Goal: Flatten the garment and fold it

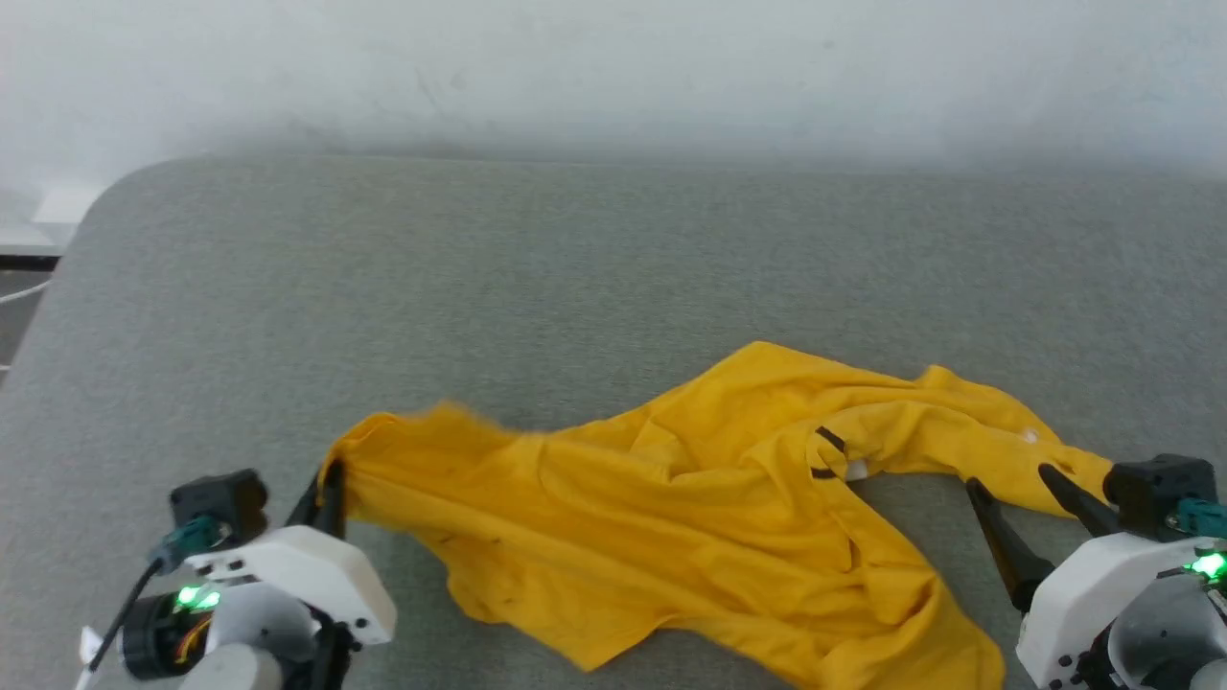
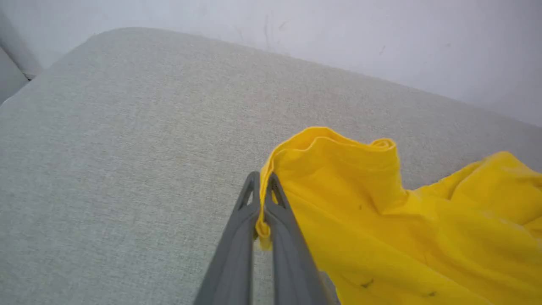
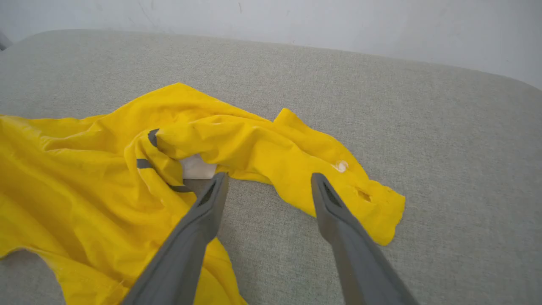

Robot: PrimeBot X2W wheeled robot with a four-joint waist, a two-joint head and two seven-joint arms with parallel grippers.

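Note:
The garment (image 1: 690,498), a bright yellow T-shirt, lies crumpled across the near part of the grey surface, with dark stripes and a white patch showing in its folds (image 3: 194,166). My left gripper (image 1: 331,484) is shut on the garment's left edge; in the left wrist view the yellow hem (image 2: 262,212) is pinched between the two closed grey fingers (image 2: 262,182). My right gripper (image 1: 1011,479) stands open at the garment's right end. In the right wrist view its fingertips (image 3: 267,180) straddle a strip of cloth (image 3: 296,169) without pinching it.
The grey fabric-covered surface (image 1: 613,268) stretches far back to a pale wall (image 1: 613,67), with bare room behind the garment. Its left edge curves off at the rounded corner (image 1: 105,201).

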